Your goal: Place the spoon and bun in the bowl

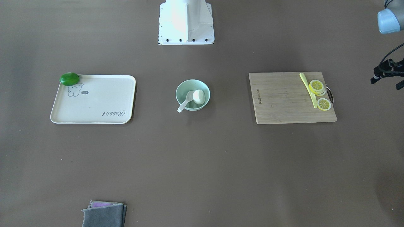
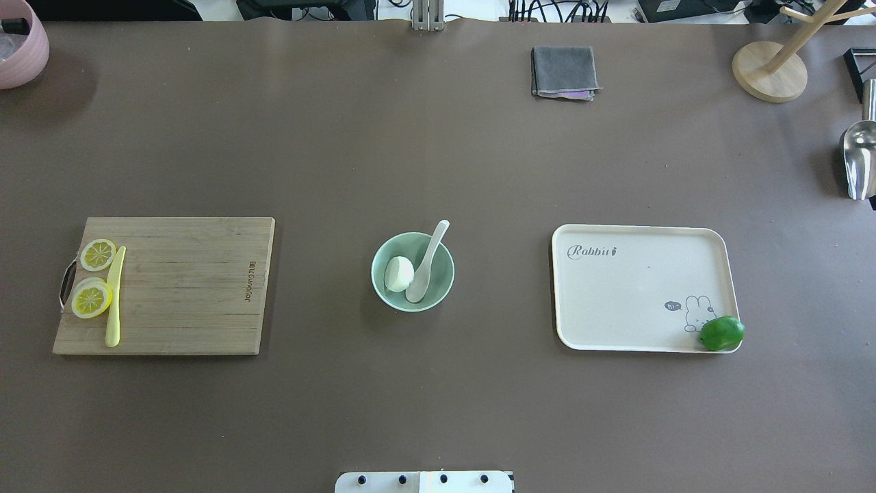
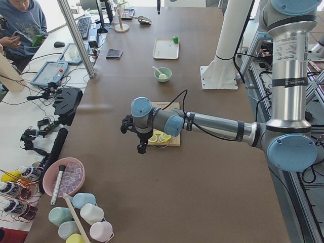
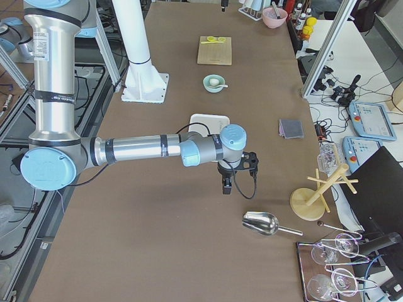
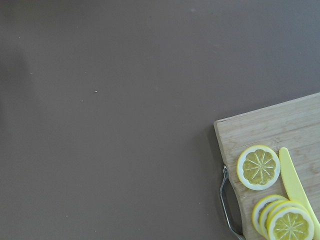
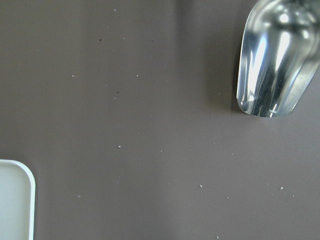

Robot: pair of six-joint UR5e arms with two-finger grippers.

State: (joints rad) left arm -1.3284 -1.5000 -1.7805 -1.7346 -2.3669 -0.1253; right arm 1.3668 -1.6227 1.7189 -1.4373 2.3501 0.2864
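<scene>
Left tool is hovering past the handle end of the cutting board with lemon slices, wide open. Bowl is sitting central on the tabletop holding the bun and the spoon, scoop lying beside the bun, handle sticking out over the rim. Right tool is hanging beyond the tray with green fruit, near a metal scoop, wide open too.

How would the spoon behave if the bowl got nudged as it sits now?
Probably stiff: the spoon looks thick and smooth, so perhaps slippery too. It may pivot or slide, since only its scoop sits in the bowl and its handle leans out over the rim. The bun beside the scoop might check it on that side.
</scene>
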